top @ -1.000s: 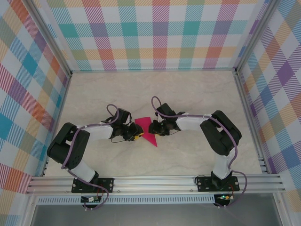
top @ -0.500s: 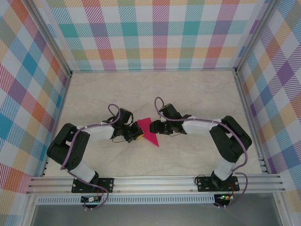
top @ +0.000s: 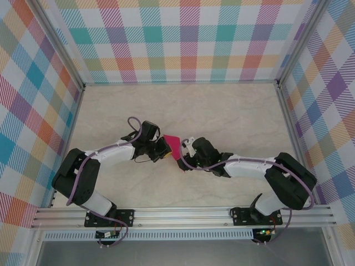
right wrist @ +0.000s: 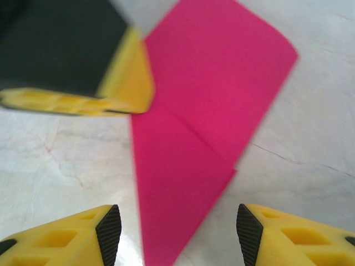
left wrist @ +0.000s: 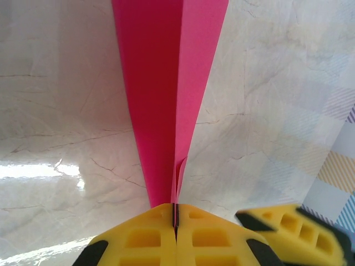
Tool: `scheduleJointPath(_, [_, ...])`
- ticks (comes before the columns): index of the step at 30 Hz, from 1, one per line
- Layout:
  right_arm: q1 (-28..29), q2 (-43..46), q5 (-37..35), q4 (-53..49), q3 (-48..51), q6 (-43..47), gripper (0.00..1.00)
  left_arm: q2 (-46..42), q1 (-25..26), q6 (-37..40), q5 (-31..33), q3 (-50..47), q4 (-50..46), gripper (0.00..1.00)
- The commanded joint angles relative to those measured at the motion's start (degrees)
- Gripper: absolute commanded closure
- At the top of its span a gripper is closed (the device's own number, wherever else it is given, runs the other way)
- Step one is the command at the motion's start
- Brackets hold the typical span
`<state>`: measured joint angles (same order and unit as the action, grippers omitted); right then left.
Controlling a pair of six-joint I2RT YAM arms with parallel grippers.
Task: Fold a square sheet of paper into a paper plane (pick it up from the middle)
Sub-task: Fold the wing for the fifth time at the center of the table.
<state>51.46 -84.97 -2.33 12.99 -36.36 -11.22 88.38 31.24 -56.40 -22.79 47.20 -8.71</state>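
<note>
**Top external view.** One folded magenta-pink paper plane, narrow and pointed, held above the pale marble-patterned table, pinched at its left edge by the left gripper. Right gripper just right of the left gripper, on the plane's other side; contact not discernible here. Two grippers, one plane.

**Left wrist view.** Left gripper with both yellow fingers pressed together, the centre crease of the plane clamped between their tips. Paper running straight away from the left gripper, one flap on each side of the crease.

**Right wrist view.** Right gripper with yellow fingers parted moderately wide, holding nothing. Pointed end of the plane lying between them, clear of both. Left gripper, blurred, at the plane's upper left edge.

**Against one second earlier.** Left gripper now closed on the paper rather than ajar beside it. Right gripper wider and raised higher. Plane narrower as seen from above.
</note>
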Motion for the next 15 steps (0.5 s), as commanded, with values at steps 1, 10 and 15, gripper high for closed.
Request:
scheduleJointPath(1, [3.2, -1.3, -5.0, 9.7, 1.9, 7.8, 0.41, -0.2, 0.7, -0.8, 1.2, 1.4, -3.0, 0.95])
scheduleJointPath(10, [7.5, -8.4, -12.9, 17.1, 1.9, 11.6, 0.57, 0.1, 1.1, -1.1, 1.3, 1.8, -3.4, 0.95])
scheduleJointPath(15, [7.8, -10.6, -16.3, 21.0, 2.1, 13.0, 0.59, 0.0, 1.2, -1.2, 1.3, 1.8, -3.6, 0.95])
